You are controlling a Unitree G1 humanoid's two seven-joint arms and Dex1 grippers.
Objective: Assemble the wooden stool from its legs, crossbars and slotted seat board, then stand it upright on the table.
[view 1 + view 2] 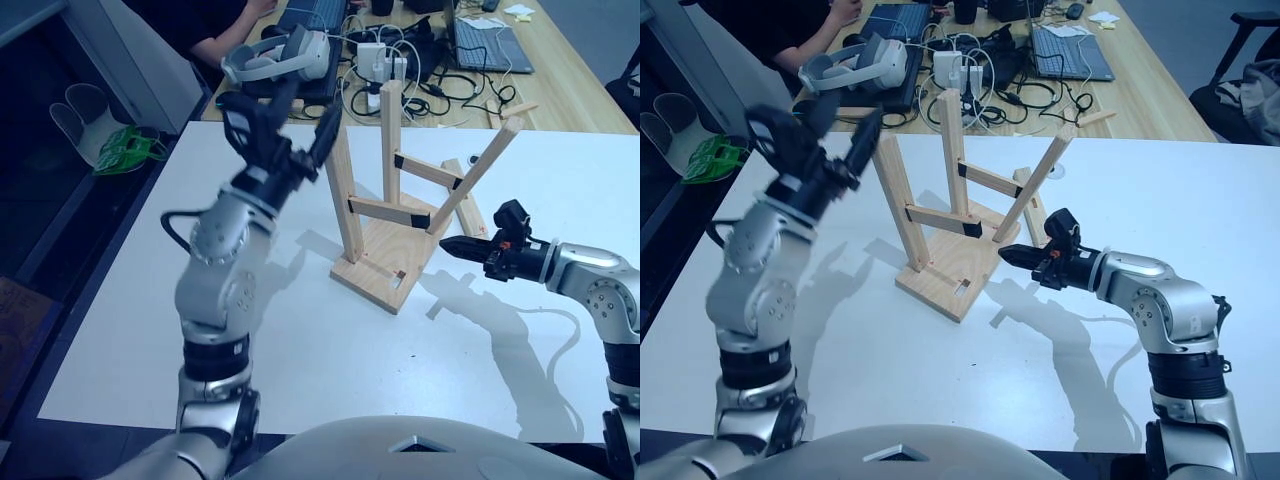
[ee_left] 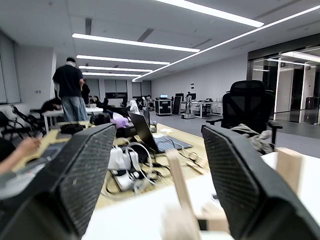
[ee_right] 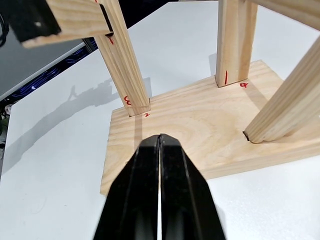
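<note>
We are holding the left gripper [image 1: 310, 110] wide open by a leg [image 1: 347, 200], the right gripper [image 3: 160, 145] pinched shut near the seat [image 3: 200, 125].

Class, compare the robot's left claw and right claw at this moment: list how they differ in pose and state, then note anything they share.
The left claw is open, fingers spread wide; the right claw is shut, fingers pressed together. The left claw is raised high, near the top of a stool leg; the right claw sits low, its tip pointing at the seat board. Shared: neither grips anything.
</note>
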